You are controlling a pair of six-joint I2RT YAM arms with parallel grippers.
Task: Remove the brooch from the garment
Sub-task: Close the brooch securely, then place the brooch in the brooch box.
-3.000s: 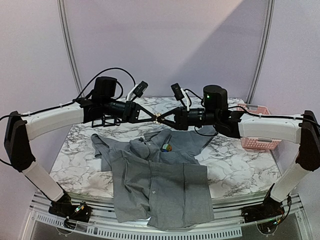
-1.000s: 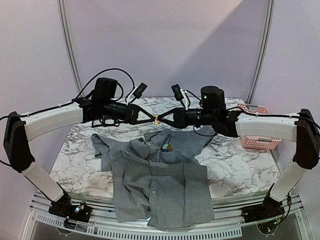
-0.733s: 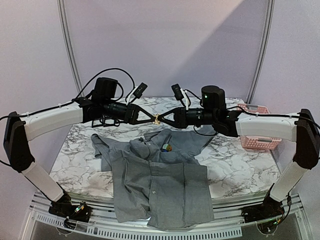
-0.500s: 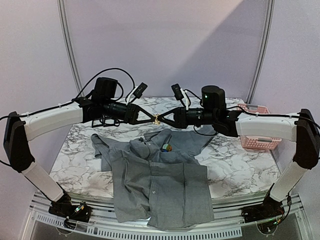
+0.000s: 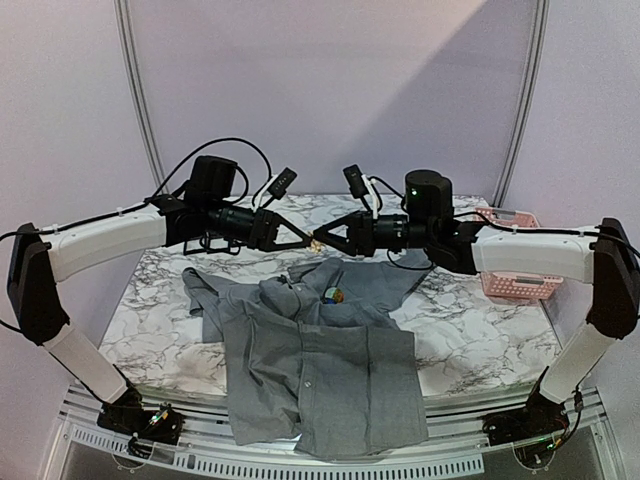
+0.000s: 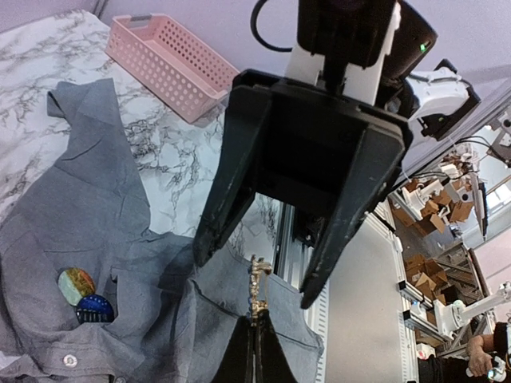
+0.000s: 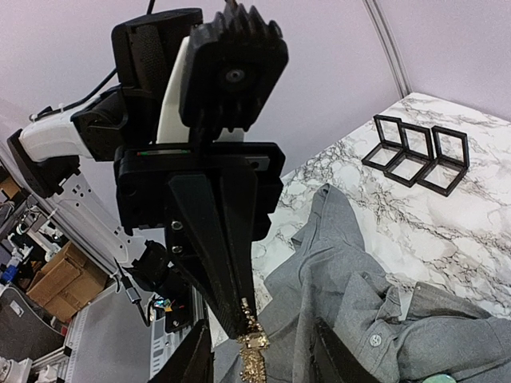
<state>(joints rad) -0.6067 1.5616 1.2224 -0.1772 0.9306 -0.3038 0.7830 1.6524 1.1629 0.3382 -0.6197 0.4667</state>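
The gold brooch (image 5: pixel 315 241) hangs in mid-air above the table, clear of the grey garment (image 5: pixel 320 360) spread out below. My left gripper (image 5: pixel 306 240) is shut on one end of it; in the left wrist view the brooch (image 6: pixel 257 289) sticks up from my closed left gripper (image 6: pixel 255 325). My right gripper (image 5: pixel 326 237) faces it tip to tip and stands open, its fingers (image 6: pixel 215 227) on either side of the brooch without touching. In the right wrist view the brooch (image 7: pixel 255 357) sits between the parted jaws of my right gripper (image 7: pixel 259 365), over the garment (image 7: pixel 343 263).
Two small round coloured badges (image 6: pixel 80 286) sit on the shirt's chest (image 5: pixel 334 294). A pink basket (image 5: pixel 512 270) stands at the table's right edge. Black square frames (image 7: pixel 415 155) lie at the back left. The shirt's hem hangs over the near table edge.
My right gripper has opened off the brooch, while the left gripper stays shut on it. Both arms hold nearly the same place above the shirt.
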